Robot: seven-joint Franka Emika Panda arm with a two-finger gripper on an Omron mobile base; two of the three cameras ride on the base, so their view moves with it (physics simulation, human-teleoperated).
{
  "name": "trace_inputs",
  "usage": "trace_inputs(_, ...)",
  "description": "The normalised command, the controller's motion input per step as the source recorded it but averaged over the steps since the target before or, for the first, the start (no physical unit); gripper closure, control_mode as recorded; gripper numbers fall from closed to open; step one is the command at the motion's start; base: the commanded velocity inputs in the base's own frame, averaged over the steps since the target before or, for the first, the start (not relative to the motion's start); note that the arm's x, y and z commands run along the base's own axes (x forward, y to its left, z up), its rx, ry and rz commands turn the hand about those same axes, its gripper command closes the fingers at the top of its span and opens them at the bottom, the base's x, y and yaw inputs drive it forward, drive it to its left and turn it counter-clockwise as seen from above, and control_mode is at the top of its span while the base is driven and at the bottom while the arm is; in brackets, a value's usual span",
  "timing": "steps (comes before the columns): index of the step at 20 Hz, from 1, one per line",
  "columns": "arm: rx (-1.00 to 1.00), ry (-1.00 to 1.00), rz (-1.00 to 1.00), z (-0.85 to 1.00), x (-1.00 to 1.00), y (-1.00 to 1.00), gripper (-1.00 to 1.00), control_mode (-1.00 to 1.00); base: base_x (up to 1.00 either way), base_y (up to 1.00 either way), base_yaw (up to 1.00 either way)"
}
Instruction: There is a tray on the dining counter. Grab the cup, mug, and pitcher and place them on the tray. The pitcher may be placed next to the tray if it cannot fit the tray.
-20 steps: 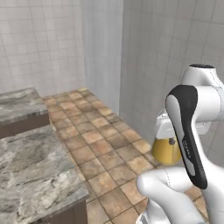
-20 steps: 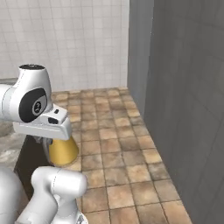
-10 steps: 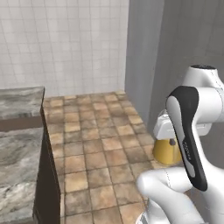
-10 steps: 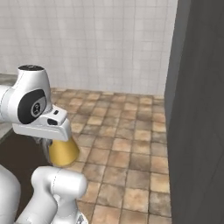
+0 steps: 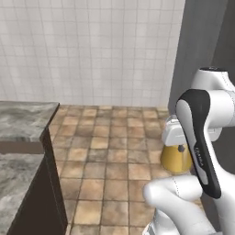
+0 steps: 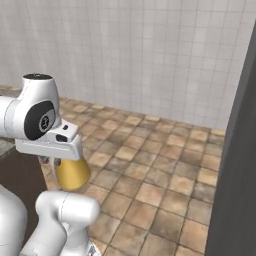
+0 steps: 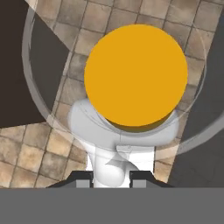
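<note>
Our arm (image 5: 202,137) is glossy white, built of rounded, fat segments, with a long black band down one link and a dark round joint cap. The hand block is boxy and white; the claw (image 7: 113,178) ends in two small dark fingertips (image 7: 83,180).

One pitcher (image 5: 176,159) with an amber-yellow body, seen in all three views. Two stone-topped surfaces: the upper (image 5: 25,120) and the lower (image 5: 13,183). One tiled floor (image 5: 114,151) and one white-tiled wall (image 5: 92,50).
</note>
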Motion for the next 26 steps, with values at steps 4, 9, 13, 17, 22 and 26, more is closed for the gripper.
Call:
trace_inputs(4, 0.0, 0.0, 0.0, 0.0, 0.0, 0.0, 1.0, 1.0, 1.0, -0.52, 0.19)
trace_inputs(9, 0.0, 0.0, 0.0, 0.0, 0.0, 0.0, 1.0, 1.0, 1.0, -0.58, 0.11)
trace_inputs(13, 0.0, 0.0, 0.0, 0.0, 0.0, 0.0, 1.0, 1.0, 1.0, -0.6, 0.1)
trace_inputs(17, 0.0, 0.0, 0.0, 0.0, 0.0, 0.0, 1.0, 1.0, 1.0, -0.57, 0.12)
trace_inputs(22, 0.0, 0.0, 0.0, 0.0, 0.0, 0.0, 1.0, 1.0, 1.0, -0.46, 0.12)
trace_inputs(26, 0.0, 0.0, 0.0, 0.0, 0.0, 0.0, 1.0, 1.0, 1.0, -0.23, 0.17)
